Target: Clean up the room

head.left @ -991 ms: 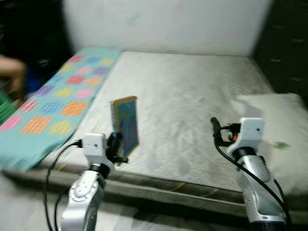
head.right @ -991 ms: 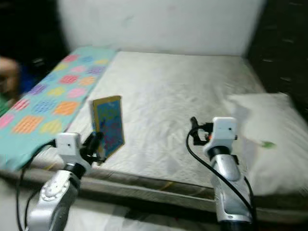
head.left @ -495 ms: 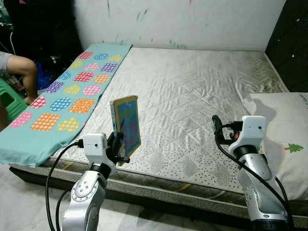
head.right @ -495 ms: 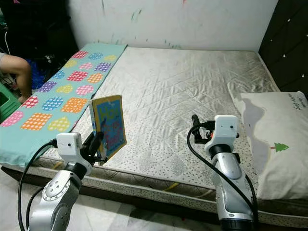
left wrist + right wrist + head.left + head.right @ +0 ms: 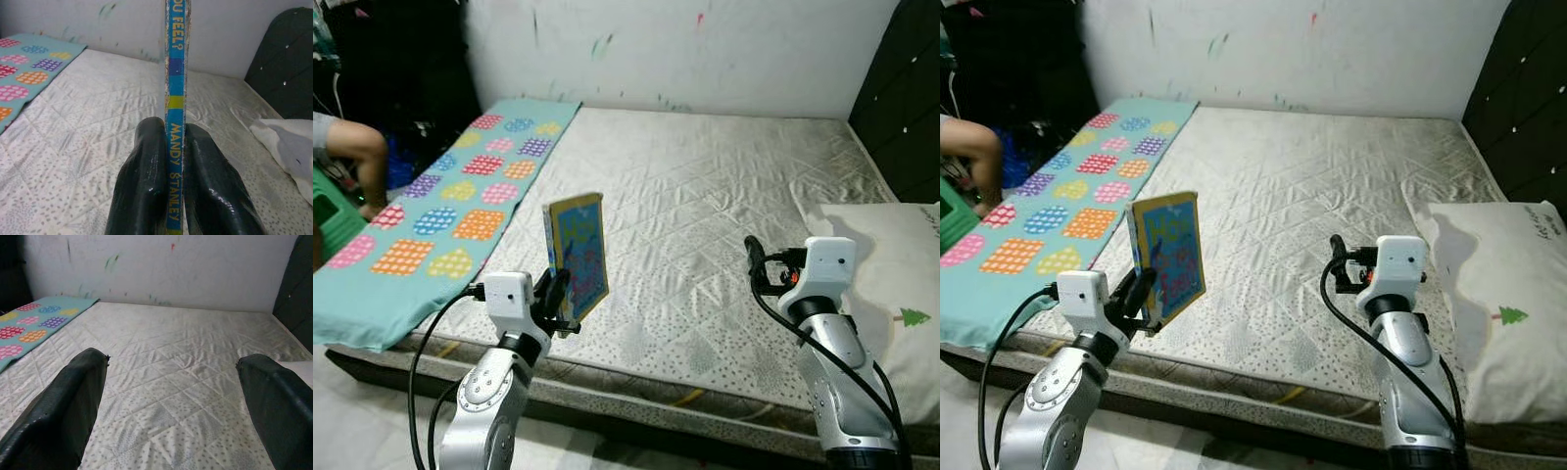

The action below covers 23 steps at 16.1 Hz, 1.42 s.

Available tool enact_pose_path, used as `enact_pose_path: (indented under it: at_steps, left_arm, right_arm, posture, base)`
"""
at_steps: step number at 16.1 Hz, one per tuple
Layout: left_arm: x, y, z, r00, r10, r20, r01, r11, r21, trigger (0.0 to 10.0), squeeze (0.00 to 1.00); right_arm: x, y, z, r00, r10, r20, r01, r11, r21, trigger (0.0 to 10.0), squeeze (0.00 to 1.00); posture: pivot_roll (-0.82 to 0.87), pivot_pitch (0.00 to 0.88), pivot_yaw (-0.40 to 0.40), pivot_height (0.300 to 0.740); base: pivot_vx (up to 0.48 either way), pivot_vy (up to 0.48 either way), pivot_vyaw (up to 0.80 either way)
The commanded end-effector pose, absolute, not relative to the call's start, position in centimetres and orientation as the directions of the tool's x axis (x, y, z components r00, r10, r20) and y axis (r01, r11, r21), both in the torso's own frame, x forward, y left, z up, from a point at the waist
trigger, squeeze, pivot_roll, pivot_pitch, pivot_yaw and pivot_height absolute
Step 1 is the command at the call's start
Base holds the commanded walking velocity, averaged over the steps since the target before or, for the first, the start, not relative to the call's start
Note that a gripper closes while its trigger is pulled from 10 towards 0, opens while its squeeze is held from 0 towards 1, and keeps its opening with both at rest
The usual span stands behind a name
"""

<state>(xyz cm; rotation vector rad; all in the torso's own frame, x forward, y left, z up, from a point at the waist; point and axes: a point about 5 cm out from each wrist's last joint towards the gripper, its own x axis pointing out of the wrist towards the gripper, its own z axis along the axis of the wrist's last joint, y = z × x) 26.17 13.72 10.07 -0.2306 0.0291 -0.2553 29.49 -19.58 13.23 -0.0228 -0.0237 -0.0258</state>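
Left gripper (image 5: 175, 166) is clamped on the spine edge of a thin children's book (image 5: 578, 257), its two black fingers (image 5: 146, 181) pressed flat against either side of the spine. From the head cameras the book stands upright in the air above the near edge of the mattress (image 5: 705, 225), at about 8 o'clock from the mattress's middle. Its long axis runs vertically, its spine faces back toward the robot, and its blue and yellow cover is turned toward 3 o'clock. The left wrist view looks straight along the spine, where "MANDY STANLEY" can be read.

Right gripper (image 5: 171, 401) is spread wide with nothing between its fingers, held above the near part of the mattress at about 5 o'clock from the middle.

At 9 o'clock a turquoise sheet with coloured patches (image 5: 440, 196) lies along the mattress's side. At 3 to 4 o'clock a white pillow with a small green tree print (image 5: 1498, 294) rests on the mattress. A person's bent limb (image 5: 357, 162) shows at the far 9 o'clock edge.
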Motion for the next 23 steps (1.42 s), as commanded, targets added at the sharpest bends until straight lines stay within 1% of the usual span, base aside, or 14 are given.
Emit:
enact_pose_path:
  at_steps: [1, 6, 8, 10, 12, 13, 16, 23]
  left_arm:
    - [26.33, 13.89, 11.41, 0.965, -0.253, 0.065, 0.261, 0.942, -0.209, 10.0, 0.0]
    - [26.36, 13.99, 11.25, 0.968, -0.246, 0.052, 0.251, 0.946, -0.205, 10.0, 0.0]
    - [26.39, 14.05, 11.1, 0.971, -0.235, 0.039, 0.238, 0.95, -0.202, 10.0, 0.0]
    - [26.6, 14.35, 10.69, 0.983, -0.186, 0.003, 0.183, 0.963, -0.196, 10.0, 0.0]
    - [26.67, 14.31, 10.53, 0.985, -0.174, -0.011, 0.168, 0.963, -0.209, 10.0, 0.0]
    - [26.71, 14.3, 10.48, 0.985, -0.17, -0.018, 0.162, 0.965, -0.204, 10.0, 0.0]
    - [26.7, 14.01, 10.57, 0.981, -0.192, -0.01, 0.186, 0.962, -0.197, 10.0, 0.0]
    - [26.58, 13.85, 10.56, 0.979, -0.205, -0.01, 0.199, 0.96, -0.198, 10.0, 0.0]
  right_arm:
    - [29.55, -19.49, 13.29, 0.999, -0.021, 0.028, 0.022, 1.0, -0.021, 10.0, 0.0]
    - [29.57, -19.52, 13.29, 0.999, -0.023, 0.029, 0.023, 0.999, -0.023, 10.0, 0.0]
    - [29.6, -19.6, 13.28, 0.999, -0.025, 0.029, 0.025, 0.999, -0.024, 10.0, 0.0]
    - [29.55, -19.76, 13.19, 0.999, -0.031, 0.028, 0.032, 0.999, -0.023, 10.0, 0.0]
    - [29.51, -19.86, 13.09, 0.999, -0.036, 0.021, 0.036, 0.999, -0.015, 10.0, 0.0]
    - [29.54, -19.91, 13.0, 0.999, -0.039, 0.014, 0.039, 0.999, -0.009, 10.0, 0.0]
    - [29.7, -19.92, 13.13, 0.999, -0.036, 0.019, 0.036, 0.999, -0.011, 10.0, 0.0]
    - [29.76, -19.89, 13.09, 0.999, -0.026, 0.019, 0.026, 0.999, -0.023, 10.0, 0.0]
  posture:
    - [-0.1, 0.006, 0.049, 0.74]
    - [-0.1, 0.005, 0.048, 0.74]
    - [-0.1, 0.005, 0.049, 0.74]
    - [-0.1, 0.005, 0.051, 0.74]
    - [-0.1, 0.002, 0.051, 0.74]
    - [-0.1, 0.001, 0.051, 0.74]
    - [-0.1, 0.0, 0.047, 0.74]
    - [-0.1, 0.0, 0.044, 0.74]
  base:
    - [0.409, 0.0, 0.0]
    - [0.361, 0.0, 0.0]
    - [0.0, 0.0, 0.0]
    - [0.0, 0.0, 0.0]
    - [0.0, 0.0, 0.0]
    - [0.0, 0.0, -0.8]
    - [0.0, 0.0, -0.71]
    - [0.0, 0.0, 0.0]
